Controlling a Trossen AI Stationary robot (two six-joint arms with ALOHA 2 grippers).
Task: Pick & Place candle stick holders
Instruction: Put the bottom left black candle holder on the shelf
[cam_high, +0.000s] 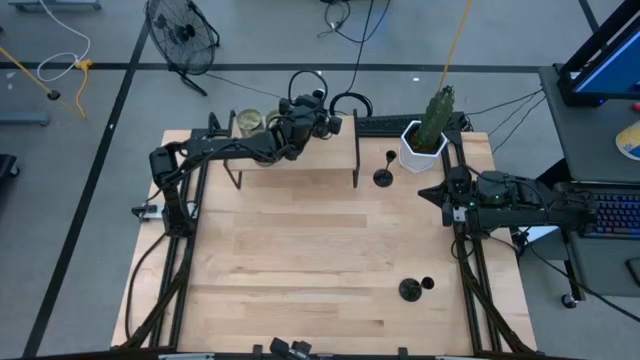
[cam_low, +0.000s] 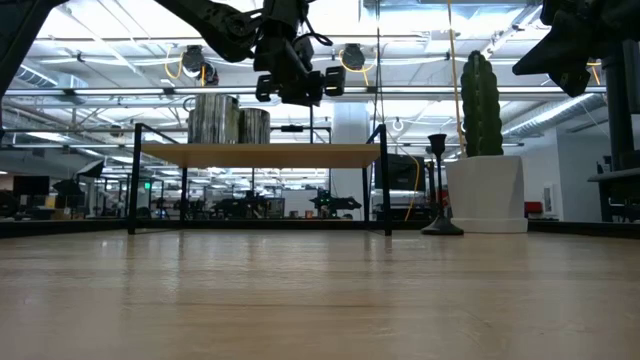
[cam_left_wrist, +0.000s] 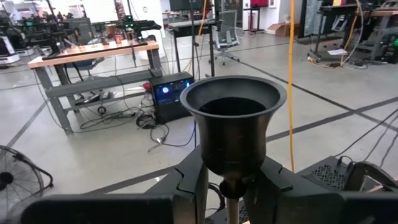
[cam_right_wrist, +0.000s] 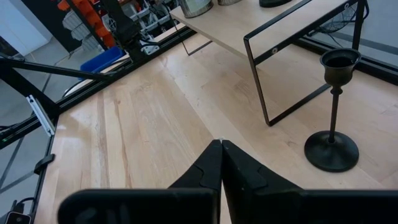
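Note:
My left gripper (cam_high: 316, 116) (cam_low: 300, 82) is over the small wooden shelf (cam_high: 300, 160) at the table's far side, shut on one black candle stick holder, whose cup (cam_left_wrist: 231, 118) rises above the fingers. A second holder (cam_high: 383, 174) (cam_right_wrist: 333, 115) stands upright on its disc base on the table, right of the shelf. A third holder (cam_high: 411, 288) is near the table's front right. My right gripper (cam_high: 436, 192) (cam_right_wrist: 221, 149) is shut and empty at the right edge, near the second holder. My left gripper pinches the holder's thin stem (cam_left_wrist: 231, 204) just under the cup, between its two fingers (cam_left_wrist: 193, 186). The fingers come at it about level and lie across the stem. The holder stands upright in the hold. Its base is hidden below the fingers.
Two silver canisters (cam_high: 248, 122) (cam_low: 225, 118) stand on the shelf's far left. A white pot with a green cactus (cam_high: 425, 140) (cam_low: 485, 185) stands at the far right, beside the second holder. Bare wood (cam_high: 300, 260) spreads over the table's middle and front.

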